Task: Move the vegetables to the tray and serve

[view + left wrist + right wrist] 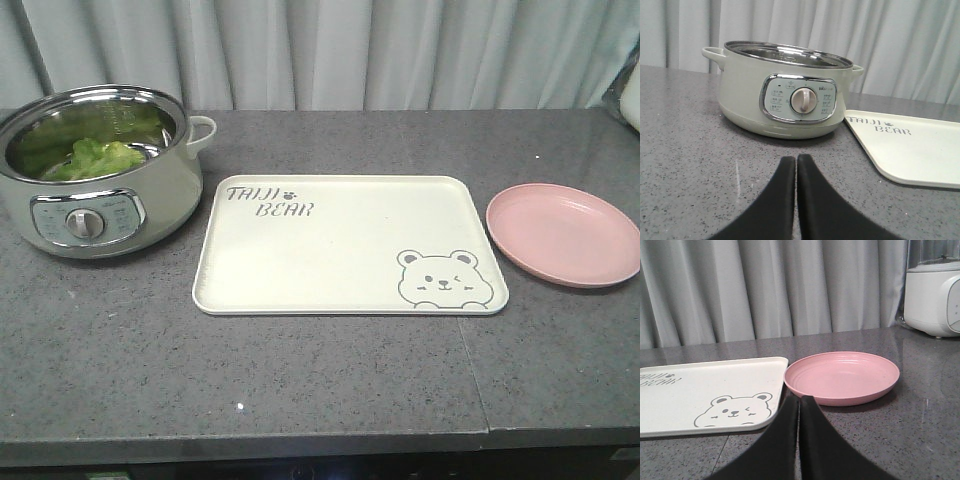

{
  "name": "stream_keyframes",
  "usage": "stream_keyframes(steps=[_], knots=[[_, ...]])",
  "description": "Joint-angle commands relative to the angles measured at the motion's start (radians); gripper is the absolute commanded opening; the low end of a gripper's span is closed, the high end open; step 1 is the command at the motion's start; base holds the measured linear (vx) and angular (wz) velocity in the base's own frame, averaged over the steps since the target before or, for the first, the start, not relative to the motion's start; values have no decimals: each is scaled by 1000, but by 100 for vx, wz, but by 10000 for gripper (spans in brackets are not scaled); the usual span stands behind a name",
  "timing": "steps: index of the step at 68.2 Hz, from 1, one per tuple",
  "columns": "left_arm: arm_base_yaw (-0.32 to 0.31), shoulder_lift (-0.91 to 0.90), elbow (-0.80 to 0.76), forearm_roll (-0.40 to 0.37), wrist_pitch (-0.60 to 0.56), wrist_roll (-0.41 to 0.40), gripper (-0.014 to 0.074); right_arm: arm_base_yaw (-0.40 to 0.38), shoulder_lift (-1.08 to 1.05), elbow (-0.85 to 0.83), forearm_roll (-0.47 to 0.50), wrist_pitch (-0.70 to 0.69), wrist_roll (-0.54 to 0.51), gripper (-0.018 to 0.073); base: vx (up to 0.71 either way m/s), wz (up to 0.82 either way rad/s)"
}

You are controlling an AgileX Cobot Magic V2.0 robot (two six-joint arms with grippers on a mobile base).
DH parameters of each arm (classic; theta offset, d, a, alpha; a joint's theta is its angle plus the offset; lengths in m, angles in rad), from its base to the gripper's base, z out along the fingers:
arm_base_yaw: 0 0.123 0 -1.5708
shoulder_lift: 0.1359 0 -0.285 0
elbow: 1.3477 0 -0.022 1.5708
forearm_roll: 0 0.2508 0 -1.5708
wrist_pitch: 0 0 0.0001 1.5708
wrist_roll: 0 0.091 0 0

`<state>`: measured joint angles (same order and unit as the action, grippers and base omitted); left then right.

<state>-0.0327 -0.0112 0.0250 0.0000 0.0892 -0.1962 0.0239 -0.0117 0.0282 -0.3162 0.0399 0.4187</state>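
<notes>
**Desk:** Where is the lettuce as the serving job opens?

**Photographer:** The lettuce leaves (95, 158) lie heaped inside the steel-lined electric pot (150, 215) at the left of the grey desk (320, 380). The cream "TAIJI BEAR" tray (340, 255) sits bare just beside it, with no leaf on it yet.

**Desk:** And the claws?

**Photographer:** Both are pinched closed and empty. The left claw (796, 160) hangs low over the desk, facing the pot's control dial (804, 101). The right claw (799, 401) faces the gap between the tray and the pink plate (842, 377).

**Desk:** What does the first pick call for?

**Photographer:** Probably the left claw rising above the rim, spreading its fingers and coming down onto one leaf's edge. A limp leaf may tear or drag others along.

**Desk:** Anything in the way?

**Photographer:** The pot's tall wall and side handle. The plate lies just beside the tray's right edge, and a white appliance (935, 295) stands at the far right.
</notes>
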Motion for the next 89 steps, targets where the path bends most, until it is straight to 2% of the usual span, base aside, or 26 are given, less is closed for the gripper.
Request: stream_keyframes(steps=[1, 89], knots=[[3, -14, 27, 0, -71, -10, -6, -5, -5, 15, -8, -71, -5, -3, 2, -1], [3, -14, 27, 0, -71, -10, -6, -5, -5, 15, -8, -69, -5, -3, 2, 0]])
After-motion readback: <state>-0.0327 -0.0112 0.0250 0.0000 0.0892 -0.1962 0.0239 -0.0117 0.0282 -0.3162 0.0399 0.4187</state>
